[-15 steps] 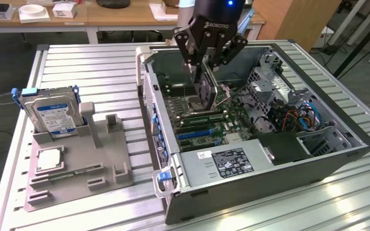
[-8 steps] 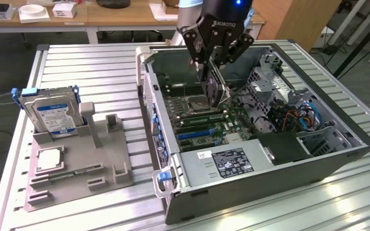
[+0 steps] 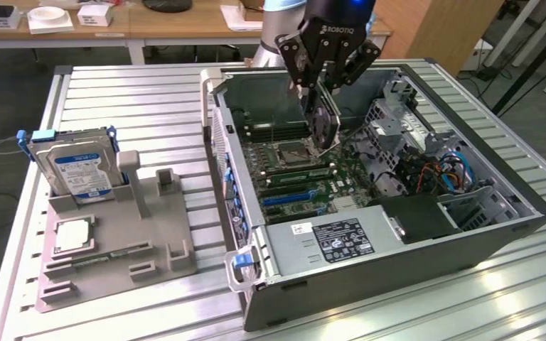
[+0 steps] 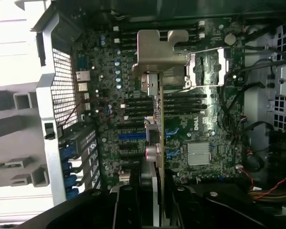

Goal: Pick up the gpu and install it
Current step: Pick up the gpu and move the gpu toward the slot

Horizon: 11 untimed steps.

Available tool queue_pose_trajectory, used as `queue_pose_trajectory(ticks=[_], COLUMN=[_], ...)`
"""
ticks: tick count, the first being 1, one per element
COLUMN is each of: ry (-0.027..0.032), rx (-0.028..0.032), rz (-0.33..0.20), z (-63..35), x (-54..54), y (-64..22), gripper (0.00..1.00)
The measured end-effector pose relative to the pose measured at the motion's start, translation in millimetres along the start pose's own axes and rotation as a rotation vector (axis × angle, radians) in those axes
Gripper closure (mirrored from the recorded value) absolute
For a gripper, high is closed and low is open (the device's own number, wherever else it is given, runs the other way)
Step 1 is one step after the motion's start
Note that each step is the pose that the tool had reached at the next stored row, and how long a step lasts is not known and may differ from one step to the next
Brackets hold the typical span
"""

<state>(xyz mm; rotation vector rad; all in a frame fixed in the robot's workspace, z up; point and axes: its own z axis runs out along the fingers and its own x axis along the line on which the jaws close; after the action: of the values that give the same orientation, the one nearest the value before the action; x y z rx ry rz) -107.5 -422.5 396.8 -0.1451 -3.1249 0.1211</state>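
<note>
gpu (image 3: 323,124) pinched between my gripper's (image 3: 325,89) narrowed fingers, hanging edge-on over the motherboard (image 3: 297,181) mid-case (image 3: 377,284), near the far wall; probably kept upright to clear the walls.

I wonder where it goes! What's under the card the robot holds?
Under the gpu lies the motherboard inside the open computer case, with black and blue slots. The strip right beneath the card's edge is covered.
</note>
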Motion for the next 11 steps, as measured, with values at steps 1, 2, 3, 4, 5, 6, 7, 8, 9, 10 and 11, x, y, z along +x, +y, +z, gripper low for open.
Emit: queue_pose_trajectory(ticks=[1, 2, 3, 4, 5, 6, 7, 8, 9, 10, 11], ry=[-0.0063, -0.0134, -0.0209, -0.028, -0.0329, -0.0357, -0.0374, -0.0391, -0.0394, -0.0396, -0.0396], rx=[-0.0005, -0.0013, -0.002, -0.0029, -0.0032, -0.0034, -0.0034, -0.0036, -0.0037, -0.0037, -0.0037], rz=[0.0, 0.001, 0.002, 0.002, 0.003, 0.003, 0.003, 0.003, 0.003, 0.003, 0.003], z=[-0.2, -0.3, -0.5, -0.5, -0.6, -0.7, -0.7, -0.7, -0.6, -0.6, -0.6], x=[-0.4, -0.5, -0.7, -1.0, -1.3, -1.4, -1.5, -1.6, -1.7, -1.7, -1.8], y=[2.0, 4.0, 5.9, 7.7, 8.9, 9.5, 9.6, 9.7, 9.7, 9.8, 9.8], gripper=[0.71, 0.71, 0.71, 0.71, 0.71, 0.71, 0.71, 0.71, 0.71, 0.71, 0.71])
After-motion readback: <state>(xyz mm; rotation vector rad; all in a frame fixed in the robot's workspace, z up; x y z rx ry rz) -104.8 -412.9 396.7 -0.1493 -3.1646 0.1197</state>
